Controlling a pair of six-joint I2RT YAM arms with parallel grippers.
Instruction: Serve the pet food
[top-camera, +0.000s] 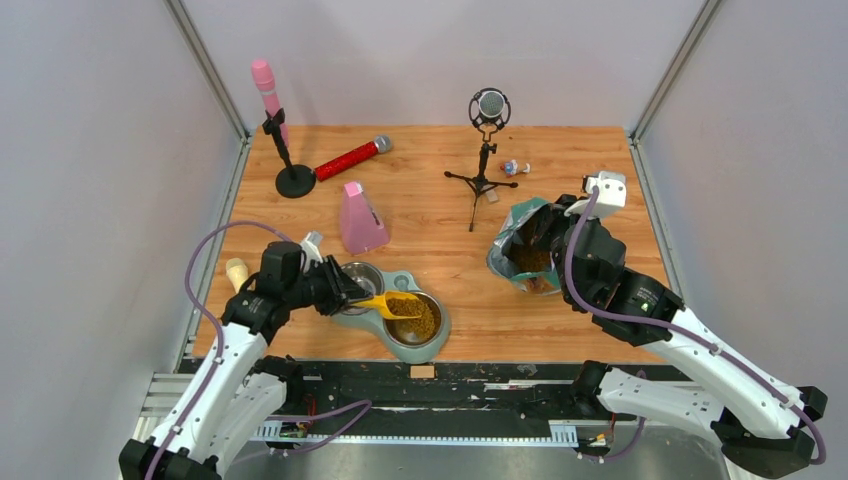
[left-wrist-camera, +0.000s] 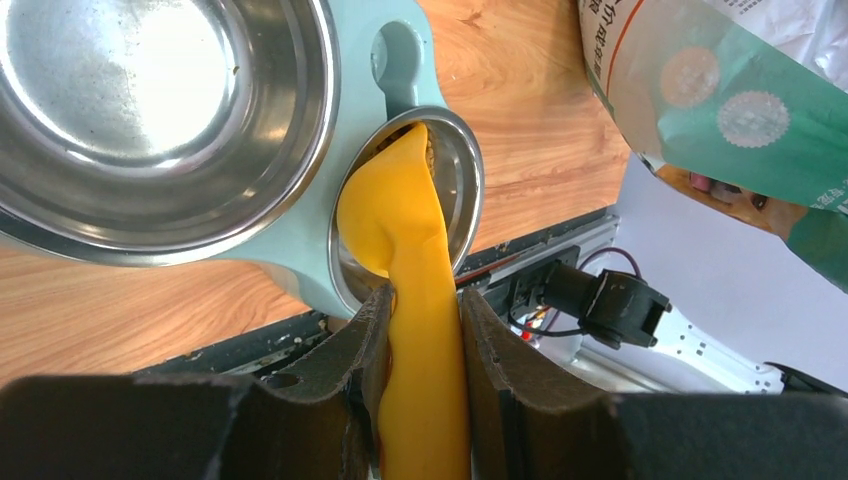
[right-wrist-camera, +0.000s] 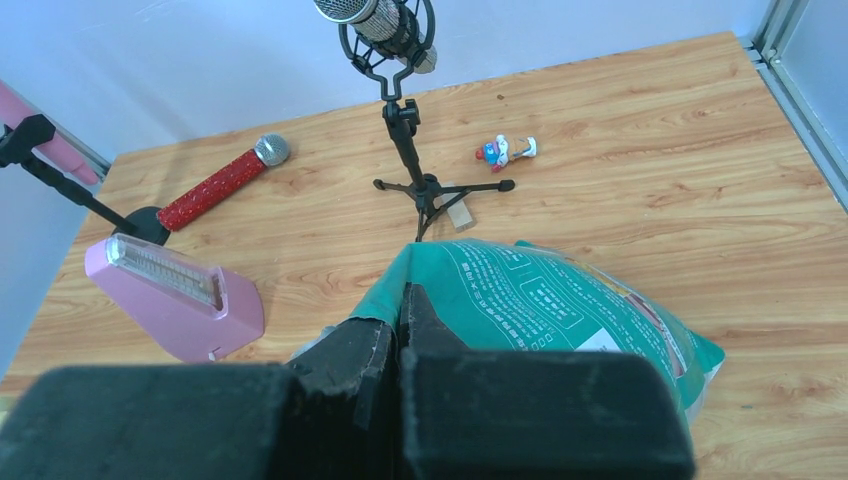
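Left gripper (left-wrist-camera: 420, 310) is clamping the handle of a yellow scoop (left-wrist-camera: 400, 210), one finger pressing on each side. The scoop is reaching out over the right bowl (top-camera: 440, 322) of a teal feeder (top-camera: 400, 280), with its cup sitting just above the food inside the bowl. Pet food (top-camera: 418, 318) is filling the right bowl as a brown heap, and some is sitting in the scoop's cup too. More is showing inside the open bag (top-camera: 503, 250). The left bowl (left-wrist-camera: 150, 90) is showing bare steel.

Right gripper (right-wrist-camera: 400, 305) is pinching the top edge of the bag with its fingers pressed together, holding it up in the air above the table (top-camera: 440, 240), well apart from the feeder on the right side.

A pink metronome (top-camera: 360, 220) is standing behind the feeder. A red glitter microphone (top-camera: 350, 158) is lying flat near the back, beside a pink microphone (top-camera: 265, 85) leaning in a round-base stand. A black microphone (top-camera: 488, 105) is standing on a tripod mid-back, and a small toy figure (top-camera: 514, 167) is lying just to its right.
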